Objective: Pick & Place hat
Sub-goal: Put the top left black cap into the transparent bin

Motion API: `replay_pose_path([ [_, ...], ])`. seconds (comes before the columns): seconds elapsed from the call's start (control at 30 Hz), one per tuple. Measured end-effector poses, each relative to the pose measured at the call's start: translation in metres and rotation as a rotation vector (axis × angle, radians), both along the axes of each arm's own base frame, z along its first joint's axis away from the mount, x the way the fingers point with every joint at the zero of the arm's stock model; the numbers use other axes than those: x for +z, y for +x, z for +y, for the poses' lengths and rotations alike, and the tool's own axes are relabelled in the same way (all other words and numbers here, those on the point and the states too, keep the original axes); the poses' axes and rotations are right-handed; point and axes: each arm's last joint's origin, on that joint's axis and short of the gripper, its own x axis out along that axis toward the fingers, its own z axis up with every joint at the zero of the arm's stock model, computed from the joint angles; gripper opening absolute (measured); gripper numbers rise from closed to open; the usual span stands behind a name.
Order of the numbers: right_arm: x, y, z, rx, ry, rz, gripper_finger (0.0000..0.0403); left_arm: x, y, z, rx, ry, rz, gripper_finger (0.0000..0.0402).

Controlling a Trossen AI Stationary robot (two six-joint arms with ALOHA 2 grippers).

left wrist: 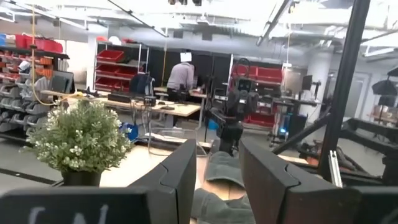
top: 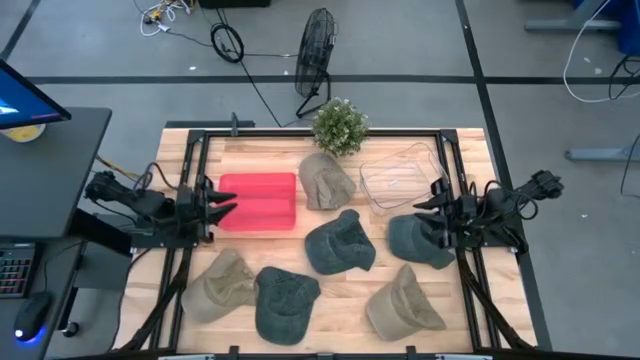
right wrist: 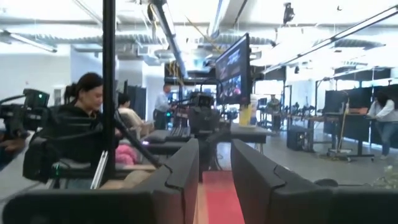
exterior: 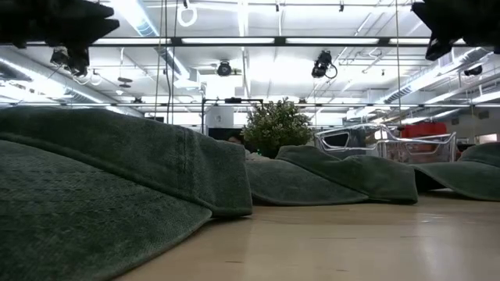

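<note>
Several caps lie crown up on the wooden table: a tan one (top: 325,180) beside the red bin (top: 258,201), dark green ones at the middle (top: 340,243), right (top: 420,240) and near edge (top: 285,303), tan ones at near left (top: 218,285) and near right (top: 402,303). My left gripper (top: 228,203) hovers open at the red bin's left side, pointing right. My right gripper (top: 425,205) hovers open above the right green cap, pointing left. Both grippers hold nothing. In the low view a green cap's brim (exterior: 125,164) fills the foreground.
A clear plastic bin (top: 398,177) stands at the far right, a small potted plant (top: 340,124) at the far edge. Black frame rails run along both table sides. Bare wood shows between the caps near the middle. People show in the room beyond.
</note>
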Motion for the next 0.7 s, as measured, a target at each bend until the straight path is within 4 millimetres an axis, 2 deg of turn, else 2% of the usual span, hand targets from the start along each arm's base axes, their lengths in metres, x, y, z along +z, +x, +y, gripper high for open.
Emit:
replay_pose_path([
  [0.23, 0.029, 0.008, 0.002, -0.008, 0.001, 0.036, 0.0098, 0.031, -0.001, 0.001, 0.017, 0.018, 0.043, 0.0126],
  [0.47, 0.063, 0.043, 0.01, -0.043, -0.009, 0.183, 0.0099, 0.057, 0.021, -0.003, 0.069, 0.06, 0.141, 0.0126],
  [0.57, 0.073, 0.063, 0.013, -0.06, 0.012, 0.276, 0.0108, 0.06, 0.037, -0.007, 0.088, 0.094, 0.223, 0.0126],
  [0.7, 0.077, 0.087, 0.019, -0.081, 0.025, 0.426, 0.0128, 0.049, 0.059, -0.013, 0.102, 0.112, 0.335, 0.0126],
])
